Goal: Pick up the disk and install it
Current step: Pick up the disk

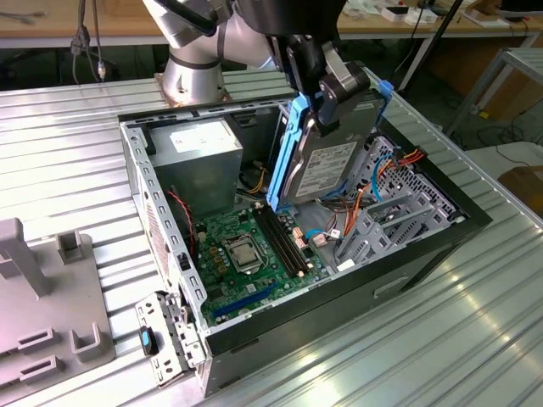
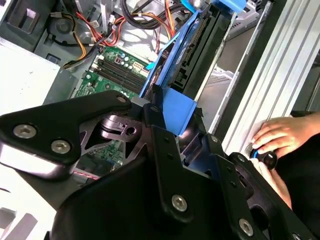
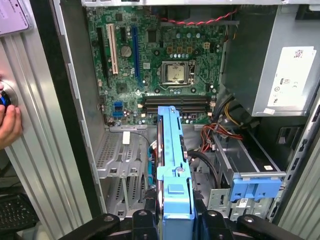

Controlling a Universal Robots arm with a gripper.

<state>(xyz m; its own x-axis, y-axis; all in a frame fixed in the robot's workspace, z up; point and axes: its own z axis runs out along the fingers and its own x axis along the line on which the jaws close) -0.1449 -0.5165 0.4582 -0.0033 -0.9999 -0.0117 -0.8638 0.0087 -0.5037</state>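
**Disk (image 1: 327, 161) pinched and hanging inside the open case**

Holds the disk on edge and tilted, with the gripper (image 1: 329, 97) at its upper end and the jaws pinching the blue carrier frame across its thickness. Hangs it inside the open computer case (image 1: 161, 212), above the motherboard (image 1: 246, 254), low end near the memory slots and just beside the drive cage (image 1: 386, 212). Not yet seated in any bay.

Probably handles as stiff, dense and fairly heavy for its size: metal body, plastic frame. Best taken by the frame's end or side rails, not by the labelled face or the connector edge. Likely fragile against knocks on the sheet metal around it, and a little slippery where the plastic is smooth.

From the exterior view, gives the tilt, the white label on the disk's face and the ribbed desk (image 1: 68, 144) under the case. In the first wrist view, looks straight along the blue rail and brings out a paler blue latch (image 3: 255, 187) on the cage and the power supply (image 3: 280, 70). In both wrist views, catches a person's hand (image 2: 280, 135) at the desk edge, outside the case.
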